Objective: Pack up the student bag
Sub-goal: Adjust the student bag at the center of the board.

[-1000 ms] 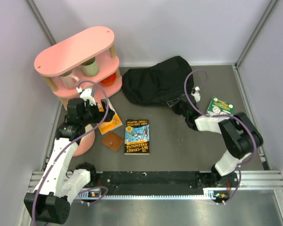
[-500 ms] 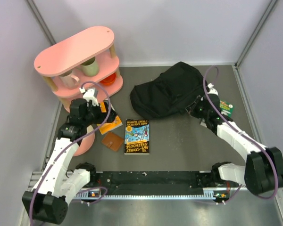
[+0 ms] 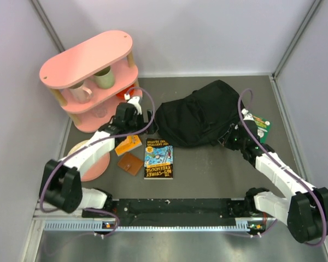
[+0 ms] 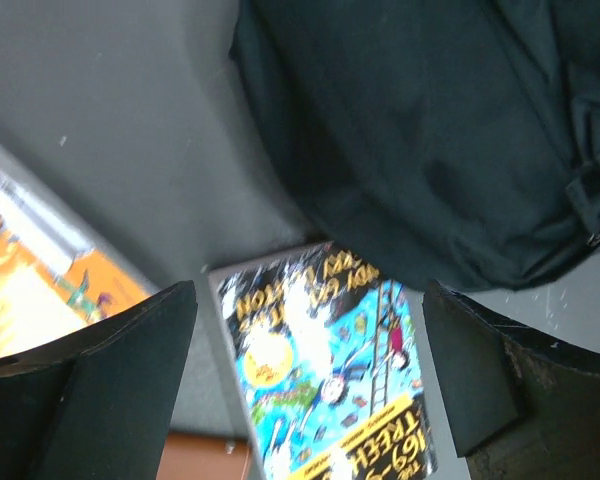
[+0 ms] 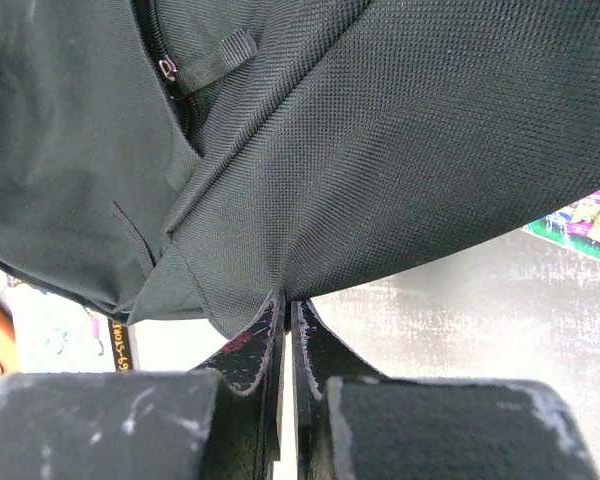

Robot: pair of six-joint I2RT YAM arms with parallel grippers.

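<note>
The student bag (image 3: pixel 199 113) is a floppy black backpack lying at the middle back of the table. My right gripper (image 3: pixel 227 136) is shut on a fold of its fabric at the bag's near right edge; in the right wrist view the jaws (image 5: pixel 288 305) pinch the cloth (image 5: pixel 400 150). My left gripper (image 3: pixel 138 117) is open and empty, hovering by the bag's left edge. In the left wrist view its fingers (image 4: pixel 130 370) straddle a blue picture book (image 4: pixel 325 370) below, with the bag (image 4: pixel 430 130) just beyond.
The blue book (image 3: pixel 159 158), an orange book (image 3: pixel 127 144) and a brown wallet (image 3: pixel 130 163) lie in front of the bag. A green book (image 3: pixel 262 125) lies at its right. A pink shelf (image 3: pixel 93 63) with mugs (image 3: pixel 104 78) stands back left, a pink round stand (image 3: pixel 93 164) below it.
My right gripper has dragged the bag to the right and a little nearer. My left arm has swung right from the orange book to the bag's left edge.
</note>
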